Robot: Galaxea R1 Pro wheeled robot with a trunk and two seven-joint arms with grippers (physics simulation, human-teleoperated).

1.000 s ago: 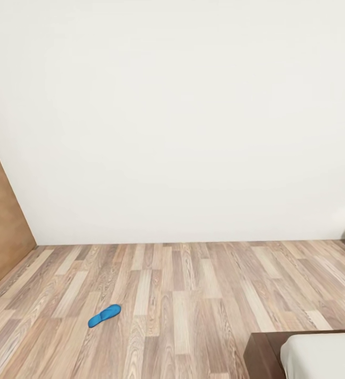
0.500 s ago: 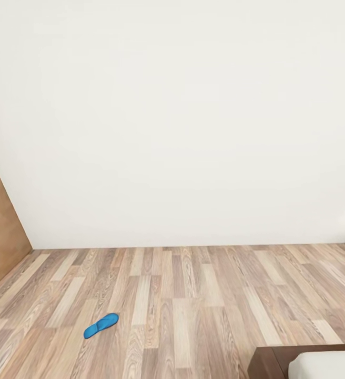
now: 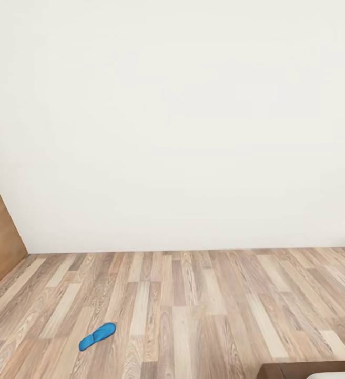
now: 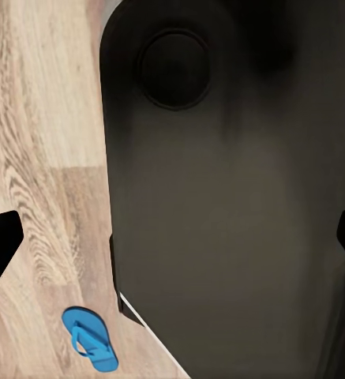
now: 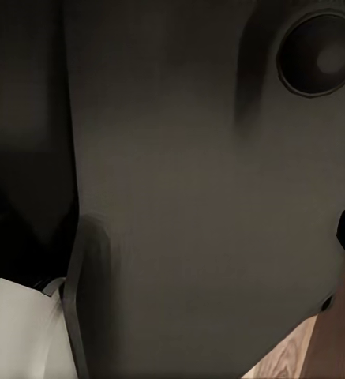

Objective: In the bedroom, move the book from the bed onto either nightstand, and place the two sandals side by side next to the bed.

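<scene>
Head view: sandal (image 3: pixel 97 336) lay on wood floor (image 3: pixel 204 300), forward-left, long axis diagonal.
Nearer arm: left, by my judgement.
Left gripper (image 4: pixel 172 249): fingers spread, holding nothing.
Right gripper: cannot tell.

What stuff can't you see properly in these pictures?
- Bed: cut off by the head view's lower right corner.
- Left gripper: dark fingertips at the left wrist view's edges, the robot's dark body behind them.
- Sandal: too small in the head view to make out its straps.
</scene>
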